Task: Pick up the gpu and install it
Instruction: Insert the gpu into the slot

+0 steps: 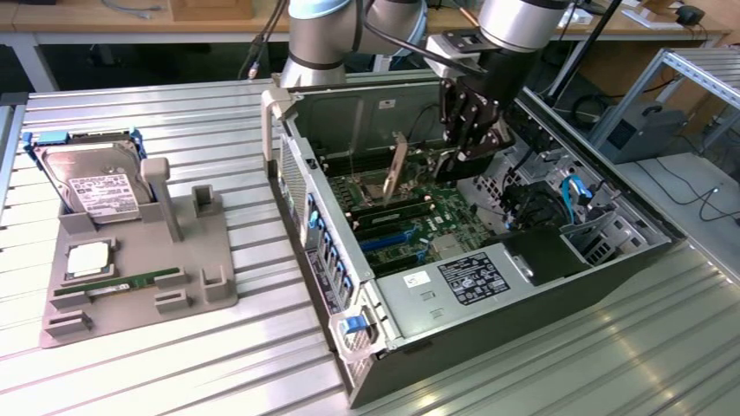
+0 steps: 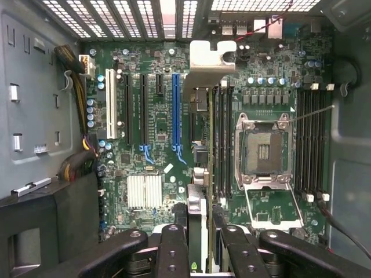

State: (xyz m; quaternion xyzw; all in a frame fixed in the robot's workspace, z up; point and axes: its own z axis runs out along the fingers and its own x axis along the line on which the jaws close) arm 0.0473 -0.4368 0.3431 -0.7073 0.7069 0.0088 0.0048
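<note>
GPU, a thin flat rectangular card (image 1: 397, 165) with a brownish circuit-board face and a silver metal bracket (image 2: 211, 58) at its end, is standing upright on edge inside the open black computer case (image 1: 601, 269), over the green motherboard (image 1: 434, 221). In the wrist view the card is running edge-on between the expansion slots and the memory slots, its bracket reaching toward the perforated rear wall of the case. The black gripper (image 1: 469, 139) is hanging inside the case just beside the card, toward the exterior view's right; its black fingers (image 2: 174, 255) are sitting close on either side of the card's near edge, and they appear to be clamped on it, though the contact itself is hard to make out.

The case is lying on its side on the ribbed metal table (image 1: 173, 373) and is holding the motherboard, one empty silver processor socket (image 2: 264, 152), one long blue expansion slot (image 2: 176, 110), one white slot (image 2: 111, 113) and one grey power supply with a white label (image 1: 457, 282).

Well apart, at the exterior view's left, a grey plastic parts holder (image 1: 173, 286) is carrying one silver hard drive with a white label (image 1: 99, 186), leaning in a blue frame, one narrow green memory stick (image 1: 133, 282) lying flat, and one small square silver chip (image 1: 90, 257).
</note>
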